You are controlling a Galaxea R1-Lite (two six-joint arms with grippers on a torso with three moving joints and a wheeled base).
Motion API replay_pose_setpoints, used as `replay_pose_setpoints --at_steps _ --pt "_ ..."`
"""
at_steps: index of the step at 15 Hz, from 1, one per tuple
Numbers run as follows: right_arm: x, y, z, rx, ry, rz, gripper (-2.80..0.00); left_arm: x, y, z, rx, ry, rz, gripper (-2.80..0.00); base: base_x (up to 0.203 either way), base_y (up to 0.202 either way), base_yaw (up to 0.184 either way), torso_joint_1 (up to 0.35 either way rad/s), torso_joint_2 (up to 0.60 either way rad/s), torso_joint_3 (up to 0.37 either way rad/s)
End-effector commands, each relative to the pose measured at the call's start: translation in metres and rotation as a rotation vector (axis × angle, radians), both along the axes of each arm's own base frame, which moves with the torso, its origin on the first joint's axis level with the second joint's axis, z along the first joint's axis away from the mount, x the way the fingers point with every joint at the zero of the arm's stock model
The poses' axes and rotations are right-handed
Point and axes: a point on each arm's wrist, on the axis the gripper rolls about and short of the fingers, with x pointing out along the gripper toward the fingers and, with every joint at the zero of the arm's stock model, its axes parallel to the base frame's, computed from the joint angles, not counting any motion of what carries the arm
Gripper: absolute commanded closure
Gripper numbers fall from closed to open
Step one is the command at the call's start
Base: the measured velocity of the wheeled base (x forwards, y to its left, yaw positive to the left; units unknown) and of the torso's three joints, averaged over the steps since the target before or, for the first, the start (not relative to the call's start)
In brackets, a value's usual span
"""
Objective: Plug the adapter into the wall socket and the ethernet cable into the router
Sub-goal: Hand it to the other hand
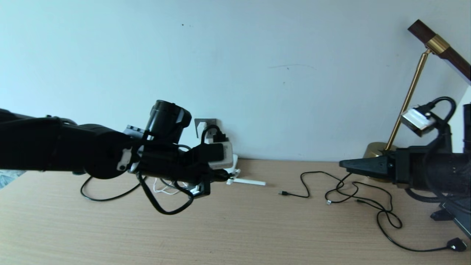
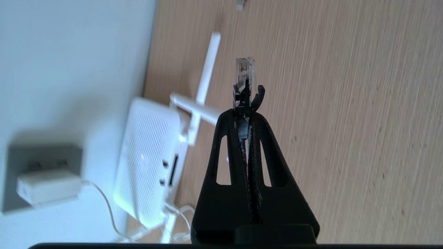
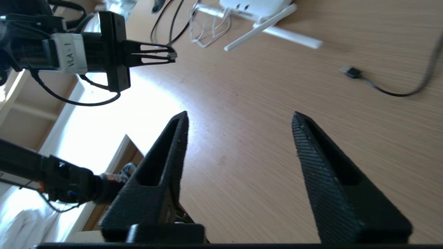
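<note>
The ethernet cable (image 2: pixel 244 77) plug sits clamped between the left gripper (image 2: pixel 246 103) fingertips, its clear clip end sticking out past them; I hold it by the boot so the contacts stay free for insertion. The plug hangs above the table (image 2: pixel 346 121), near the router (image 2: pixel 147 173) but not touching it. The router lies against the wall, its dark port slots on the edge facing out over the table, and I read the plug as not yet lined up with a slot.

The adapter (image 2: pixel 46 188) is seated in the wall socket (image 2: pixel 20 159), thin white cord trailing down beside the router. I judge that half done.

Containers: the socket holds the adapter; whether the router ports hold anything, I cannot tell.

The right gripper (image 3: pixel 240 119) hovers over bare table, jaws wide apart, holding nothing. Thin black cables (image 1: pixel 353 191) lie below it; a brass lamp (image 1: pixel 404 99) stands behind it.
</note>
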Motion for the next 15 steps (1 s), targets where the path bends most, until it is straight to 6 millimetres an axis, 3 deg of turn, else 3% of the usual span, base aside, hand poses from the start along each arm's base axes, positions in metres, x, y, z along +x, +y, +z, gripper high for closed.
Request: replay_pose_setpoints --at_steps 1,4,11,15 --pt "0.03 0.019 -0.024 -0.005 0.08 0.055 -2.8 -0.006 -0.016 0.006 -0.007 -0.029 -0.052 0.0 0.0 0.0 0.0 0.0 0.0 0.0" --pt "0.032 0.04 -0.023 0.04 0.043 0.112 -2.8 -0.018 -0.034 0.013 -0.015 -0.062 -0.1 0.0 0.0 0.0 0.0 0.0 0.0 0.0" --pt "0.02 0.058 -0.033 0.038 0.052 0.183 -2.8 -0.042 -0.058 0.02 -0.02 -0.085 -0.171 0.0 0.0 0.0 0.0 0.0 0.0 0.0" --pt "0.02 0.067 -0.035 0.067 -0.023 0.21 -2.8 -0.042 -0.072 0.016 -0.02 -0.081 -0.192 0.0 0.0 0.0 0.0 0.0 0.0 0.0"
